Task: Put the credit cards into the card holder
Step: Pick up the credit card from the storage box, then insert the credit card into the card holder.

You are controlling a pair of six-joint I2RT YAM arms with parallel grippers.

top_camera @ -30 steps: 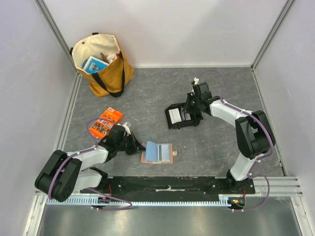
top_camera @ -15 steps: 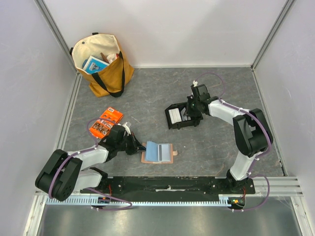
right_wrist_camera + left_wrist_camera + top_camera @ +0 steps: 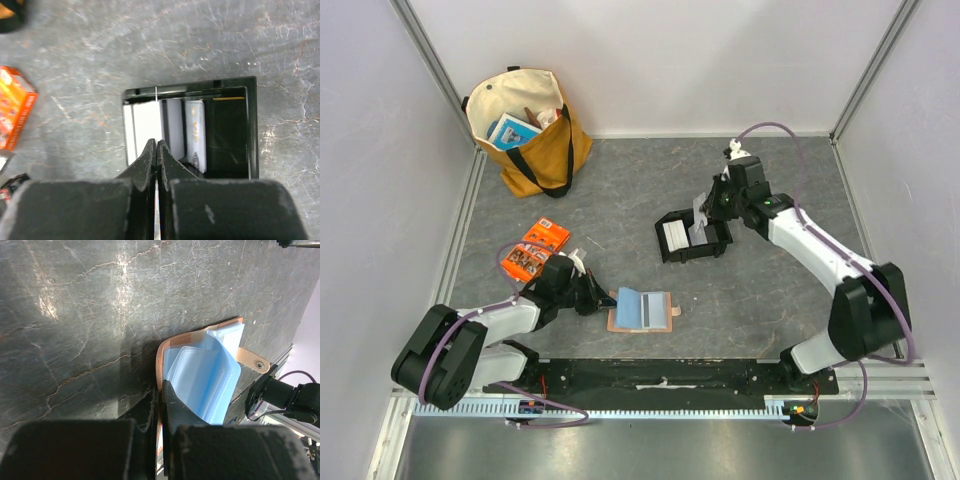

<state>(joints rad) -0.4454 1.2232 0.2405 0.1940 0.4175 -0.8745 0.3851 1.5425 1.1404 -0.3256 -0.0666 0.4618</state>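
Lying open on the grey worktop [image 3: 770, 300] nearest the arm bases, the brown wallet [image 3: 642, 310] is seen with its light-blue slotted face turned up and a small snap tab at its right edge. Its left edge is pinched by the left tool [image 3: 600, 298], whose fingers are closed on the tan border while the arm is stretched low over the worktop. Just behind that arm, an orange printed packet [image 3: 535, 250] is laid flat, apart from the wallet. Farther back and to the right, a black two-compartment tray [image 3: 227, 135] is set on the worktop. White credit cards [image 3: 145, 125] are stacked in its left compartment, while little can be made out in its dark right compartment. Above the tray, the right tool [image 3: 156, 144] is closed on a single credit card [image 3: 699, 213], which is held edge-on between the fingers, clear of the stack. At the far left corner, a mustard tote bag [image 3: 535, 150] with black handles is stood against the wall, a blue item showing inside.
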